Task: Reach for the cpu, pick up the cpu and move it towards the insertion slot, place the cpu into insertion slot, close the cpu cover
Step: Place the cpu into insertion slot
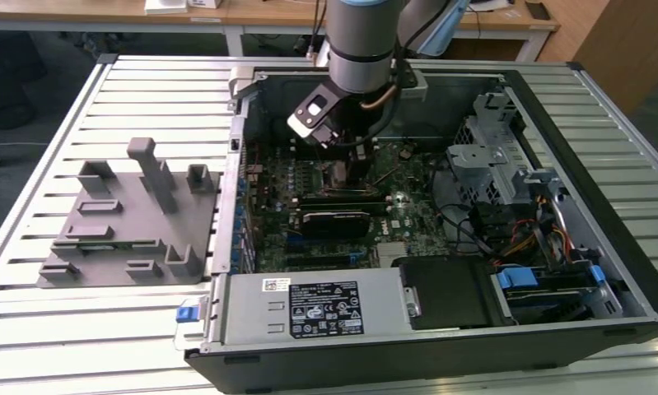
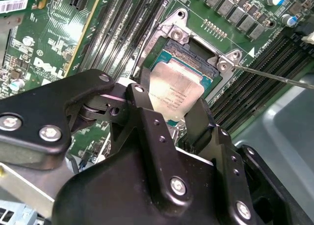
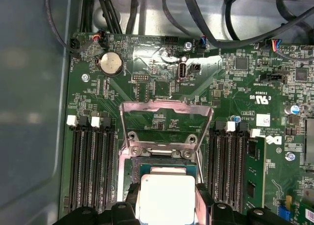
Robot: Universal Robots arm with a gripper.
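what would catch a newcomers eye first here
The silvery cpu, held between black jaws just over the insertion slot in both wrist views. Beside it the cpu cover stands flipped open, and in the exterior view the arm reaches into an open computer case on a slatted table.

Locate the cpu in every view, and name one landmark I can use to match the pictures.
Exterior view: hidden beneath the gripper, over the middle of the green motherboard.
Second wrist view: the cpu sits between the gripper's fingers, over the insertion slot.
First wrist view: the cpu sits between the fingers, beside the open cpu cover.
Shared landmark: the green motherboard.
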